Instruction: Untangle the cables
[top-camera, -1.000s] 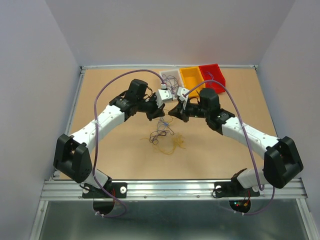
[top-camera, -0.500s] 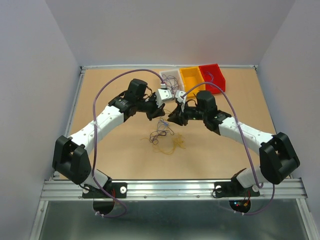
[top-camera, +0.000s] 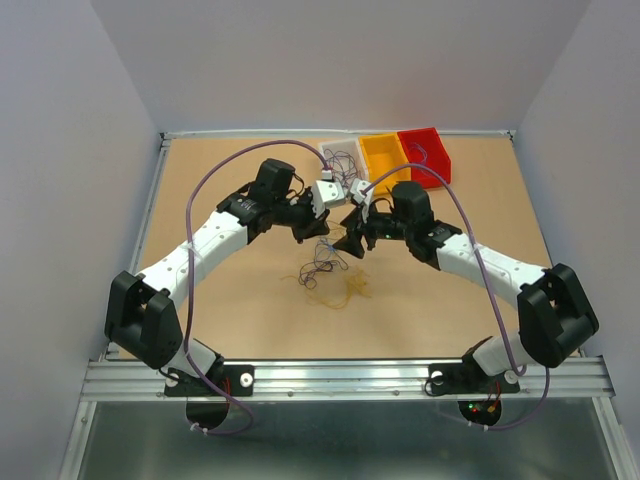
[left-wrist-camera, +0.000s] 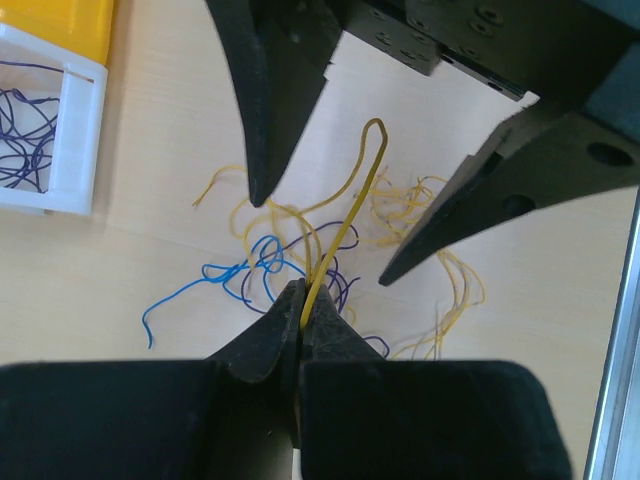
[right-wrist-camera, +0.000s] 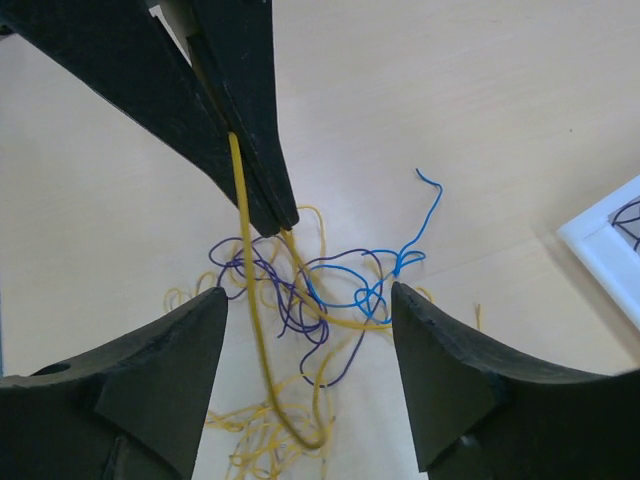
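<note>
The cables (top-camera: 328, 274) lie in a loose clump on the table between both arms: blue (left-wrist-camera: 212, 274), dark purple (right-wrist-camera: 268, 284) and yellow strands (right-wrist-camera: 262, 440). My left gripper (left-wrist-camera: 303, 302) is shut on one yellow wire (left-wrist-camera: 345, 225), which rises from the clump in a long loop. The top view shows this gripper (top-camera: 312, 234) just above the clump's far side. My right gripper (right-wrist-camera: 310, 290) is open, its fingers either side of that lifted yellow loop (right-wrist-camera: 248, 300) and touching nothing. From the left wrist, the right gripper (left-wrist-camera: 320, 244) faces mine, tips spread over the clump.
A white tray (top-camera: 327, 152) holding purple wires stands at the back, with a yellow bin (top-camera: 385, 155) and a red bin (top-camera: 432, 142) to its right. The tray's rim (left-wrist-camera: 82, 140) shows at the left wrist view's left edge. A metal rail (left-wrist-camera: 622, 380) runs along the table edge.
My right gripper has opened from shut and has moved a little down. The left gripper has kept its hold on the yellow wire.
</note>
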